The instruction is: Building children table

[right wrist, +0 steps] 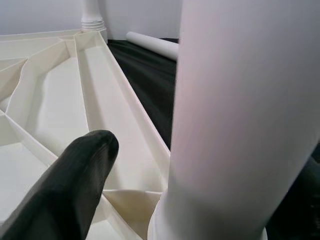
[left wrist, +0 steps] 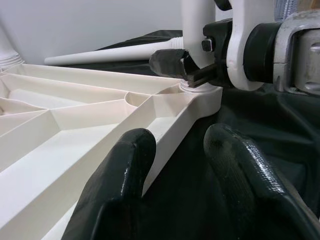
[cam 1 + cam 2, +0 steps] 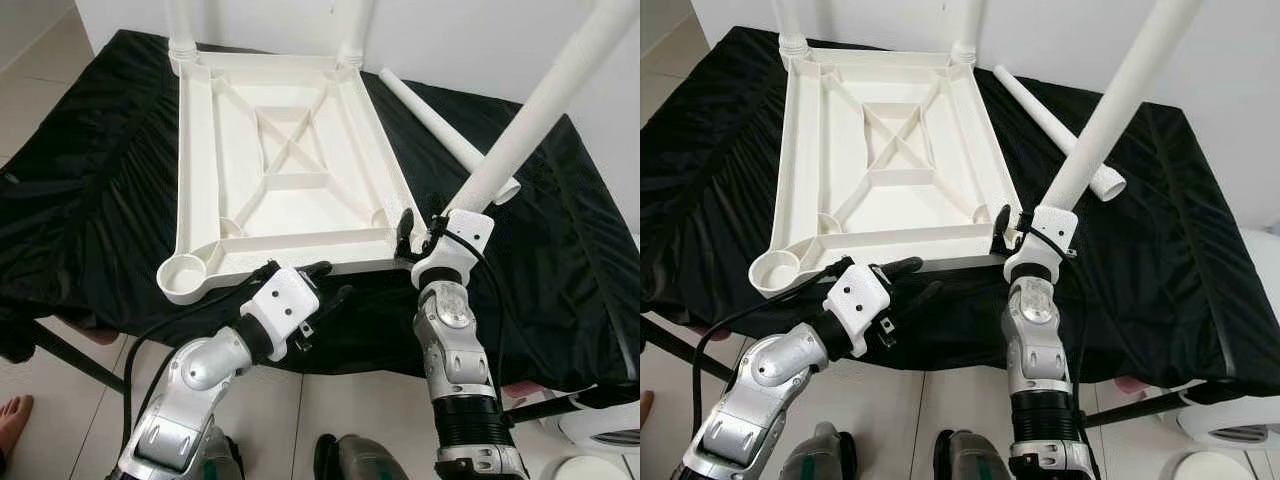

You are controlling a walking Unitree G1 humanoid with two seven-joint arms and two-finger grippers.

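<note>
A white plastic table top (image 3: pixel 290 245) lies upside down on a black cloth. Two white legs (image 3: pixel 182 25) (image 3: pixel 352 25) stand in its far corners. My right gripper (image 3: pixel 420 235) is open at a third leg (image 3: pixel 540 110), whose foot sits at the near right corner socket (image 2: pixel 200 92); the leg leans up and to the right. In the right wrist view this leg (image 1: pixel 240 125) is very close, beside one black finger (image 1: pixel 65 185). My left gripper (image 3: pixel 325 282) is open at the top's near rim (image 2: pixel 165 125), fingers (image 2: pixel 120 185) apart. The near left socket (image 3: pixel 185 272) holds nothing.
A loose white leg (image 3: pixel 440 125) lies on the black cloth (image 3: pixel 90 180) right of the top. The cloth-covered table ends just before my arms. A person's foot (image 3: pixel 12 420) is on the tiled floor at lower left; a white object (image 3: pixel 610 430) stands at lower right.
</note>
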